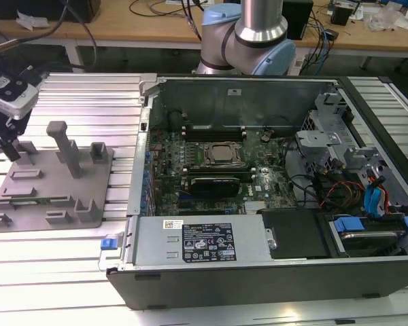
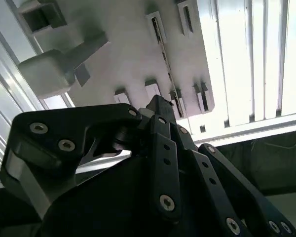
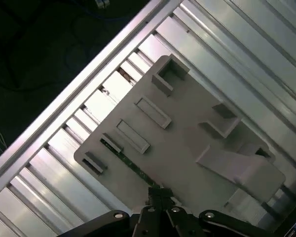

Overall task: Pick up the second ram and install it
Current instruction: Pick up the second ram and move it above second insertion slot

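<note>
The second ram is a thin green stick standing on edge in the slots of the grey fixture plate. In the second wrist view the ram shows edge-on as a narrow line across the plate. In the exterior view it is a thin strip near the plate's front. My gripper hangs above the plate's left end in the exterior view. Its fingertips meet in both wrist views, shut on nothing, over one end of the ram and apart from it.
The open computer case lies at the exterior view's right, with memory slots behind the processor and a black card in front. One tall post rises from the fixture plate. Ribbed aluminium table surrounds both.
</note>
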### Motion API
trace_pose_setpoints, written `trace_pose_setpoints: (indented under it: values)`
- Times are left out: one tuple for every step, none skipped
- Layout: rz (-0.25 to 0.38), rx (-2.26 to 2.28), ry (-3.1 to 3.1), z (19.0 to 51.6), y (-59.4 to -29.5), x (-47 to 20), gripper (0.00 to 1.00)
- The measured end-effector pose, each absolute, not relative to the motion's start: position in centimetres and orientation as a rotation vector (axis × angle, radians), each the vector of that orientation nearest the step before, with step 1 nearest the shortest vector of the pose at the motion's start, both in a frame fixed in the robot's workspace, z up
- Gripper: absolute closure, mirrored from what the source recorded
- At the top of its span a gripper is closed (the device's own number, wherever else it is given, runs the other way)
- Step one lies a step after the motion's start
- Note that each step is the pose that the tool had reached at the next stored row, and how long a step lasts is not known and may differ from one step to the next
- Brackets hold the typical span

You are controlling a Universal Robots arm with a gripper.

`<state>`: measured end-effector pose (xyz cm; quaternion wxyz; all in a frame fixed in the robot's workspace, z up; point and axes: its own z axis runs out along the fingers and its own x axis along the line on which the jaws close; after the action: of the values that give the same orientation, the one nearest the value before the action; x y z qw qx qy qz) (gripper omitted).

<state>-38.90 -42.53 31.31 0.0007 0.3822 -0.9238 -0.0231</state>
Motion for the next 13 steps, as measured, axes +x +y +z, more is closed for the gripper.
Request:
trace_pose_setpoints:
  values:
    - [-0.072,1.239,-2.884,31.27,-42.53,-38.9,0.92]
    - [-0.072,1.295,-2.858,31.23,-42.53,-38.9,0.92]
    - [-0.072,1.355,-2.829,31.17,-42.53,-38.9,0.92]
    - [-0.072,1.413,-2.799,31.12,-42.53,-38.9,0.92]
    - [-0.072,1.47,-2.769,31.07,-42.53,-38.9,0.92]
    - [-0.072,1.495,-2.755,31.05,-42.53,-38.9,0.92]
    - [-0.072,1.52,-2.741,31.03,-42.53,-38.9,0.92]
    - [-0.071,1.576,-2.708,30.98,-42.53,-38.9,0.92]
    - [-0.071,1.618,-2.682,30.94,-42.53,-38.9,0.92]
    - [-0.071,1.675,-2.646,30.89,-42.53,-38.9,0.92]
    - [-0.071,1.715,-2.62,30.85,-42.53,-38.9,0.92]
    - [-0.07,1.762,-2.587,30.81,-42.53,-38.9,0.92]
    - [-0.07,1.81,-2.552,30.76,-42.53,-38.9,0.92]
